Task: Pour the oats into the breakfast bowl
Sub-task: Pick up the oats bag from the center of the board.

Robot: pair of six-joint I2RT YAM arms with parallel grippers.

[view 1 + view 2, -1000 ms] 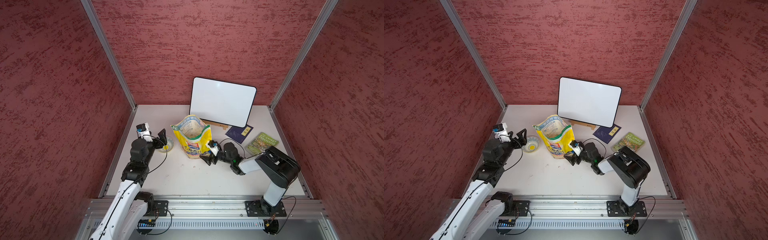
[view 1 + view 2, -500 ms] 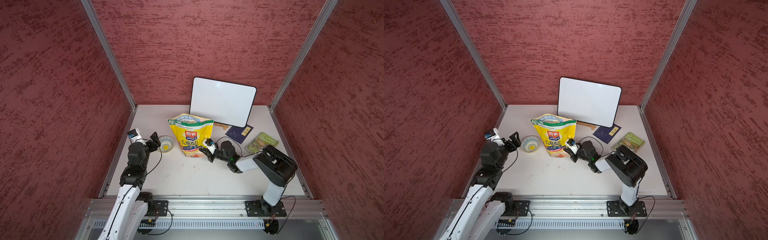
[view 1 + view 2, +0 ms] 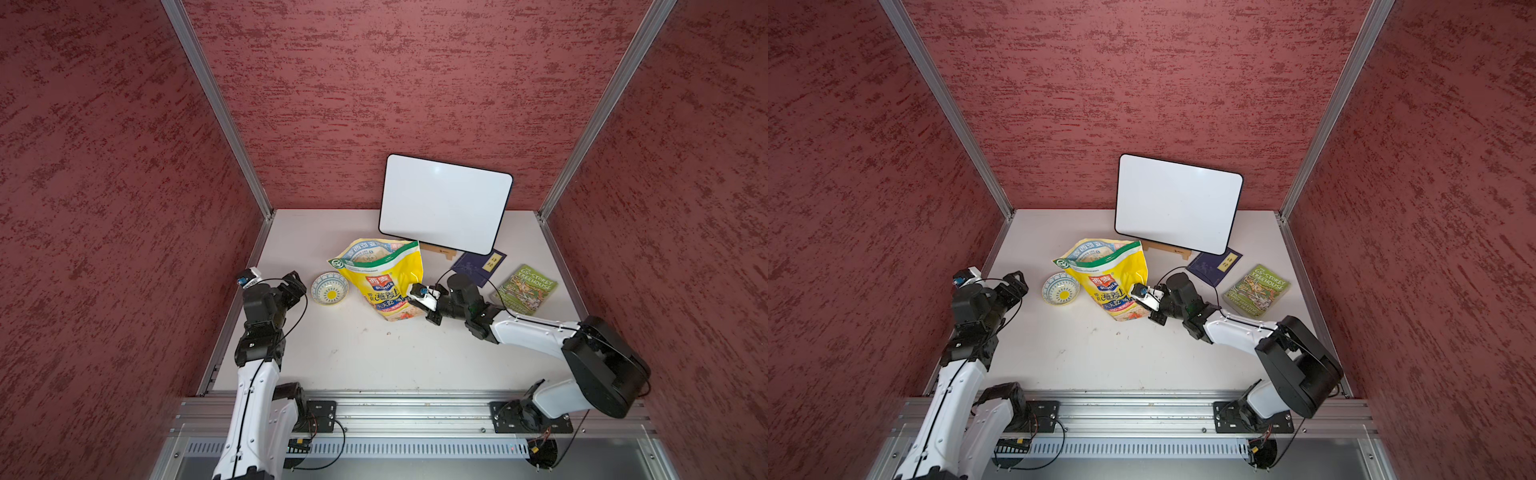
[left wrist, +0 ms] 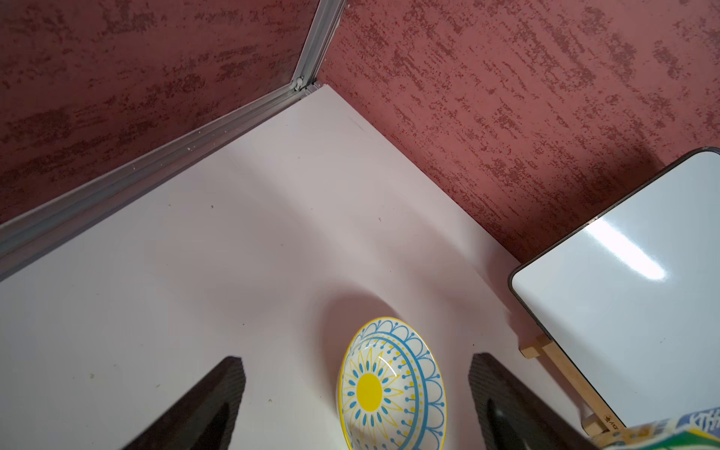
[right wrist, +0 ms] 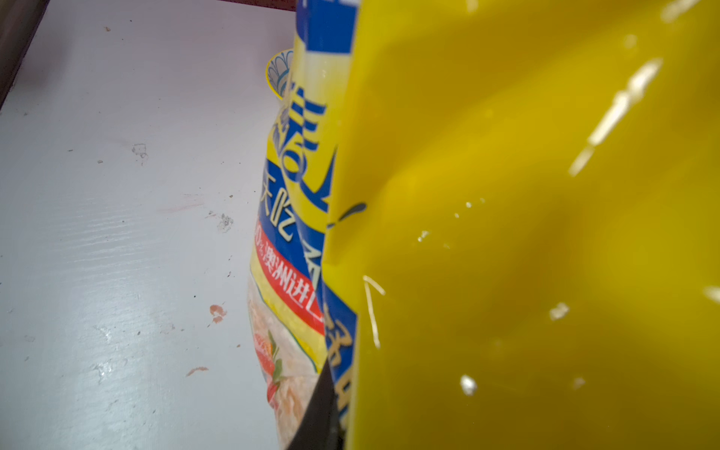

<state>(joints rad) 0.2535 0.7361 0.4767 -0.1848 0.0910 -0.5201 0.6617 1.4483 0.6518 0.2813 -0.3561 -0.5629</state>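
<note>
The yellow oats pouch (image 3: 380, 286) (image 3: 1108, 282) leans left at mid-table, its top open. Pale oats (image 3: 371, 258) show in the mouth. My right gripper (image 3: 417, 300) (image 3: 1143, 300) is shut on the pouch's right side edge, low down. In the right wrist view one black finger (image 5: 321, 413) presses the yellow film (image 5: 526, 233), and the other finger is hidden. The breakfast bowl (image 3: 329, 288) (image 3: 1061, 289) (image 4: 389, 385) sits just left of the pouch with no oats in it. My left gripper (image 3: 298, 286) (image 3: 1020, 284) (image 4: 355, 360) is open, just short of the bowl's left side.
A whiteboard (image 3: 444, 203) on a wooden stand leans at the back, behind the pouch. A dark blue booklet (image 3: 478, 266) and a green paperback (image 3: 525, 286) lie to the right. The left wall rail (image 3: 232, 316) runs close beside my left arm.
The pouch went from upright to tipped toward the bowl. My right gripper closed on its side edge. The left gripper drew back leftward from the bowl, staying open.
</note>
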